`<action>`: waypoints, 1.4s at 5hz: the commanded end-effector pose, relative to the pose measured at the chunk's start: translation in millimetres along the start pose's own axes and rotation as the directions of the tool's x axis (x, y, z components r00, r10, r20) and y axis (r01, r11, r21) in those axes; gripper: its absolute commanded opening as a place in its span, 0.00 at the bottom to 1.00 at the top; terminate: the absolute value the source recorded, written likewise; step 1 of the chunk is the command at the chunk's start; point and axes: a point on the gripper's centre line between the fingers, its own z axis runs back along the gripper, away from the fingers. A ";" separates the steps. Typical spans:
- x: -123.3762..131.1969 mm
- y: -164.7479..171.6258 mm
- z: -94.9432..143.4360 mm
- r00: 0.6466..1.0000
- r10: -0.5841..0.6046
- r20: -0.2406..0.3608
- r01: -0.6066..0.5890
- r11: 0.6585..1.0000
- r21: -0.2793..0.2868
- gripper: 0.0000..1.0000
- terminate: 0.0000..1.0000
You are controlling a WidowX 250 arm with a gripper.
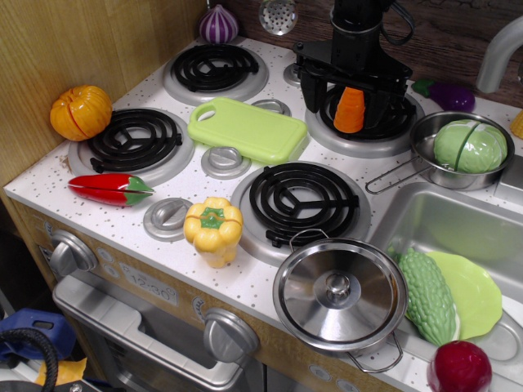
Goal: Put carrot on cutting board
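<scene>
The carrot (350, 110) is between the open fingers of the hand (351, 104) and stands upright, thick end down and narrow end up, on the rear right burner (372, 122) near the far edge of the table (122, 224). The cutting board (247, 129) lies flat just to the left of the hand, between the burners. Its top is bare, so enough room is offered for the carrot.

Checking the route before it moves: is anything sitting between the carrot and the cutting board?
Nothing visible does. The carrot stands between the end effector's open fingers on the back right burner, and the cutting board lies just beside it with a bare top. Only a flat stove knob lies between.
</scene>
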 end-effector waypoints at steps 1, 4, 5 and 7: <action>0.0 0.0 0.0 1.000 0.000 0.000 0.000 1.000 0.000 1.00 0.00; 39.4 15.9 -10.0 0.992 -0.055 0.118 0.052 0.998 0.025 1.00 0.00; 46.7 18.3 -13.2 0.984 -0.063 0.164 0.057 0.998 0.042 1.00 0.00; 55.1 17.9 -22.8 0.974 -0.058 0.217 0.055 0.998 0.018 1.00 0.00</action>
